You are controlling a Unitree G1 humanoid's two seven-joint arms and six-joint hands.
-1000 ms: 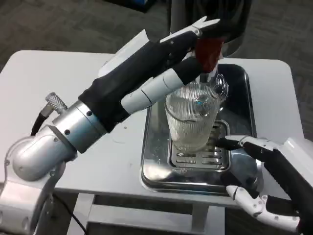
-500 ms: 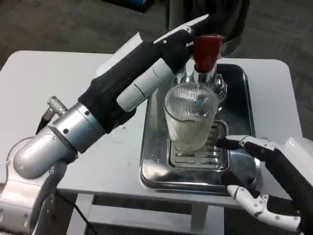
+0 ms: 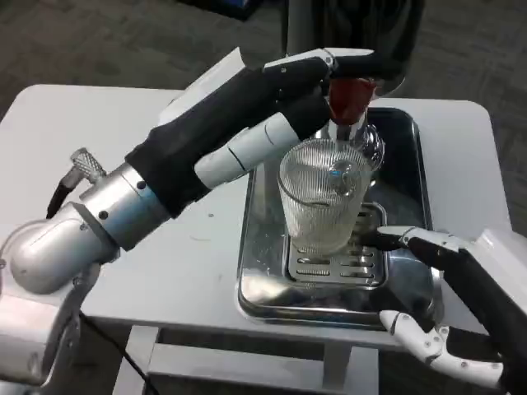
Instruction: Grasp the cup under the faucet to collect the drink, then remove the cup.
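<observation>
Ribbed clear glass cup [image 3: 323,197] upright, just left of right hand [image 3: 457,309], fingers spread, empty; left hand [image 3: 280,99] on red tap handle [image 3: 349,92].

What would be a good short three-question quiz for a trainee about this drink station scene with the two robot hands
1. True or false: the ribbed glass cup stands on the slotted grate of the metal drip tray.
2. Which robot hand is up at the red tap handle? A) left B) right
3. Fill in: the right robot hand sits near the tray's front-right corner, holding ____.

Key: 1 true. 2 A, the left robot hand. 3 nothing; its fingers are spread beside the cup, and contact with the glass cannot be told.
</observation>
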